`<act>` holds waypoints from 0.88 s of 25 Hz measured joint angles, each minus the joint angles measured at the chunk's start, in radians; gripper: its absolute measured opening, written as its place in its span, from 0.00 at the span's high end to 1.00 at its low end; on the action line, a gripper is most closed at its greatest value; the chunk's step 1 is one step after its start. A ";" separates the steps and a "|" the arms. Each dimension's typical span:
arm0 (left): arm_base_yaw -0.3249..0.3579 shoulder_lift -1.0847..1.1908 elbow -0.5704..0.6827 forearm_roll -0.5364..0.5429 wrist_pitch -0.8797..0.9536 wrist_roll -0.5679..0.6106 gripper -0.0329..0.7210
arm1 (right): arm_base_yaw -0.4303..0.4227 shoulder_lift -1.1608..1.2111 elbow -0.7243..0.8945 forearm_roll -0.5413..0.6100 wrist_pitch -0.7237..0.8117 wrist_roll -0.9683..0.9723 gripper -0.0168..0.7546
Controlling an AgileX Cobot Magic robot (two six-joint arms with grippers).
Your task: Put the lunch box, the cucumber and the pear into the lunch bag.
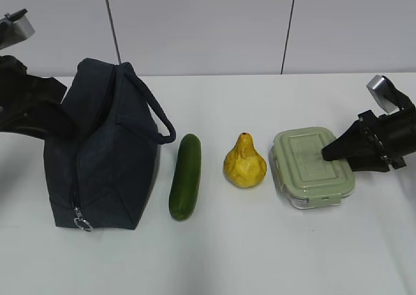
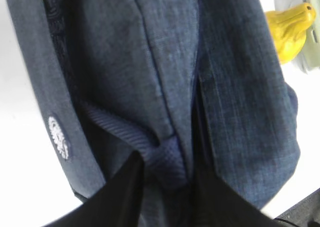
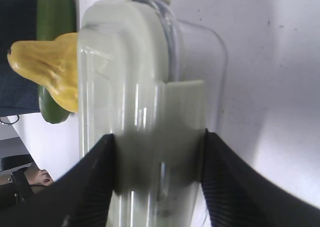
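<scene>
Lunch box point(image 1: 312, 168): stood at table right, long axis toward camera, latch flap straddled by right gripper point(image 3: 160, 152), held | left gripper point(image 2: 167, 187): bag handle point(image 2: 145, 142) between fingers, grip not confirmed | lunch bag point(image 1: 101, 152): open.

1. The lunch bag point(image 1: 104, 165) is matt, woven navy cloth.
2. The lunch box point(image 1: 312, 168) is glossy clear plastic under a matt sage lid.
3. The cucumber point(image 1: 186, 177) looks smooth and shiny.
4. The pear point(image 1: 244, 163) looks lumpy.
</scene>
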 joint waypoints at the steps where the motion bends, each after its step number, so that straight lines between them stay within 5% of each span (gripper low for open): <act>1: 0.000 -0.003 -0.008 0.001 0.002 0.000 0.73 | 0.000 0.000 0.000 0.000 0.000 0.000 0.47; 6: 0.000 -0.021 -0.039 0.001 0.028 0.000 0.62 | 0.000 0.000 0.000 0.000 0.000 0.000 0.47; 11: 0.000 -0.021 -0.040 0.002 0.053 0.000 0.62 | 0.000 0.000 0.000 0.000 0.000 0.000 0.47; 22: 0.000 -0.023 -0.040 0.002 0.051 0.000 0.94 | 0.000 0.000 0.000 0.000 0.000 0.000 0.47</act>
